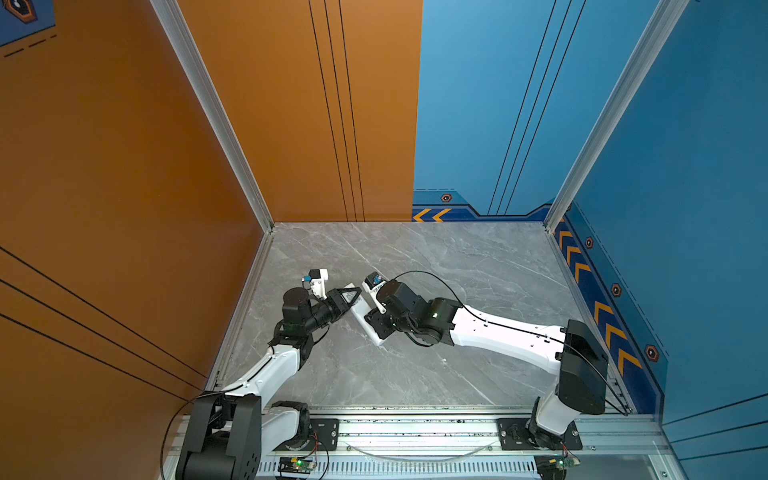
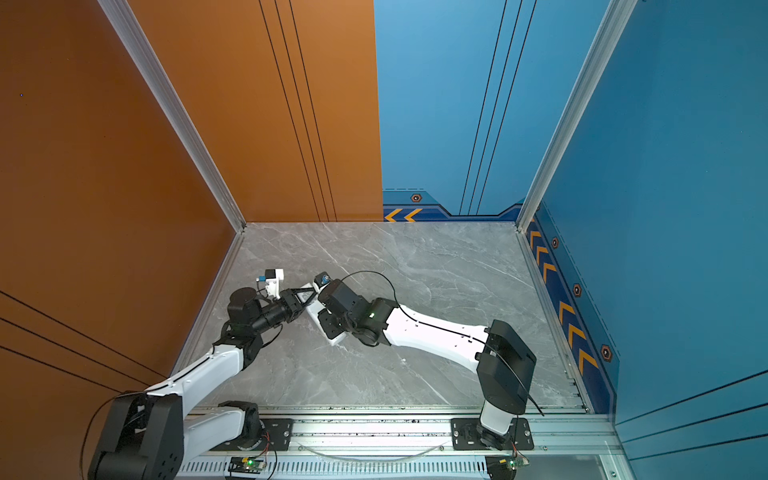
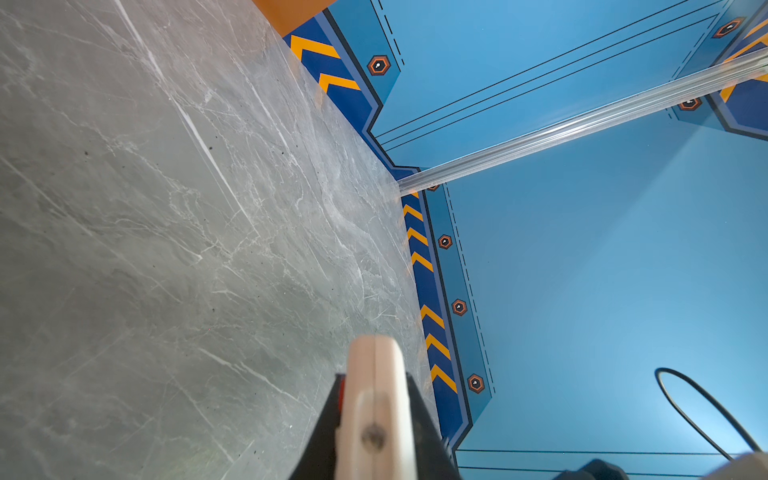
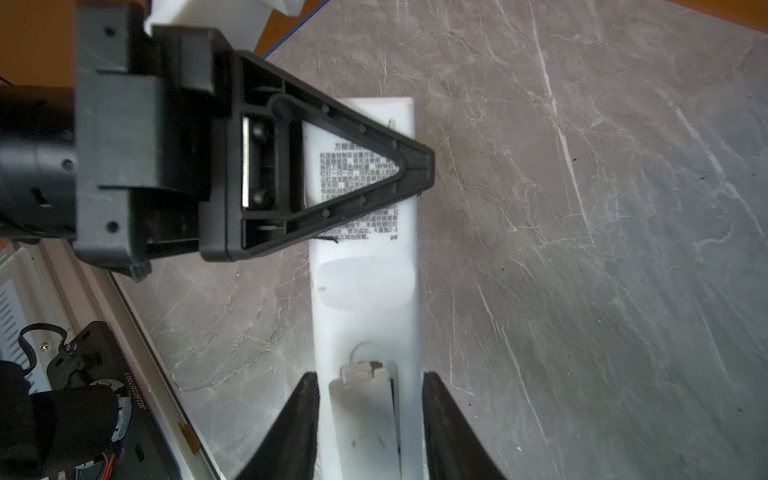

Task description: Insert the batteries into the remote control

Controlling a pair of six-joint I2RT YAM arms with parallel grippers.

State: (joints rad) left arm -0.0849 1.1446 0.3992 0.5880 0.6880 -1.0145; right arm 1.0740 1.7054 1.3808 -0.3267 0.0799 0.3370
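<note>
The remote control (image 4: 365, 282) is held with its white back and printed label up above the grey table (image 1: 457, 270), in both top views between my two arms. My left gripper (image 1: 351, 295) is shut on its far end, one black finger across the label (image 4: 419, 166); in the left wrist view its edge (image 3: 376, 353) sticks out between the jaws. My right gripper (image 4: 370, 376) straddles the near end, its fingers (image 4: 309, 399) against both long sides. Between them the battery cover (image 4: 361, 415) sits slightly askew with a dark gap along one side. The batteries are out of view.
An orange wall (image 1: 124, 187) closes the left side and a blue wall the right; the back wall is orange on its left half and blue on its right. A metal rail (image 1: 415, 432) with both arm bases runs along the front edge. A black cable (image 1: 432, 278) loops above my right wrist.
</note>
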